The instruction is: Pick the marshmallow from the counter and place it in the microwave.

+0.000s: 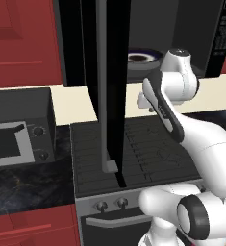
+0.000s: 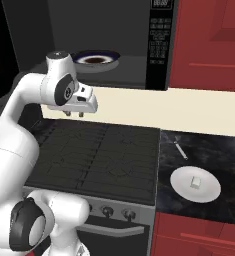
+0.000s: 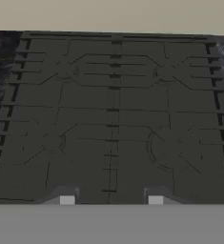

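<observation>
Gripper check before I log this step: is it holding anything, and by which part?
Nothing is held. The gripper hangs open over the stove, with only bare stove between its jaws.

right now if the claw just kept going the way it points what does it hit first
Most likely the stove top: the claw hangs open and empty above it, pointing down at the black ridged grates. Nothing shows between the fingertips and the grates, though the gap is hard to judge.

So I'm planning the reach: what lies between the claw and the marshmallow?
In the right base view, the claw hangs over the stove top. Between it and the marshmallow, on a white plate on the counter, lies bare stove grate, then counter.
</observation>
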### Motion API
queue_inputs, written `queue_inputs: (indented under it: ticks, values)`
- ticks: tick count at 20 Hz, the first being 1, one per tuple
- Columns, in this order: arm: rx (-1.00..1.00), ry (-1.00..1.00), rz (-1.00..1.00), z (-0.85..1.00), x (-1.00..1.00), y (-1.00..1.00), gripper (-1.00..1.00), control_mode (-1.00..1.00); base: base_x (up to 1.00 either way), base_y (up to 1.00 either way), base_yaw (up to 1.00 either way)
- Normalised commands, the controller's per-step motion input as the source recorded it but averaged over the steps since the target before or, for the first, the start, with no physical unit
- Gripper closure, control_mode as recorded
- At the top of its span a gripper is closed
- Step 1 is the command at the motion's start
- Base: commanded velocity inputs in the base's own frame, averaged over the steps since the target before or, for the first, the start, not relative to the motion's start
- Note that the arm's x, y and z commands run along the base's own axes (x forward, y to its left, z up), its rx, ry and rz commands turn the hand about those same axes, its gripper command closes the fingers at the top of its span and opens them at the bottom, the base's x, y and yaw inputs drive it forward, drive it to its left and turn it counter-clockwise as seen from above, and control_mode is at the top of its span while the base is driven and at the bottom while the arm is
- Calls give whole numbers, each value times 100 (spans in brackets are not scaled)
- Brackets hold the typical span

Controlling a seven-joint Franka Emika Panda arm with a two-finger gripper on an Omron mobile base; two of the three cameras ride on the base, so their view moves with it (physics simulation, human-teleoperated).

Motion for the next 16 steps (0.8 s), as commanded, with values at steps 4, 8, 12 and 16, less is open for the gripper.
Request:
queue_inputs:
  ticks: [4, 8, 12, 16]
  values:
    - [0, 0, 0, -5, -13, -3, -100, -100, 0, 0, 0]
    - [-9, 5, 0, -64, -28, -36, -100, -100, 0, 0, 0]
    - [0, 0, -2, -62, -44, -100, -100, -100, 0, 0, 0]
    - [0, 0, -1, -57, 1, -100, -100, -100, 0, 0, 0]
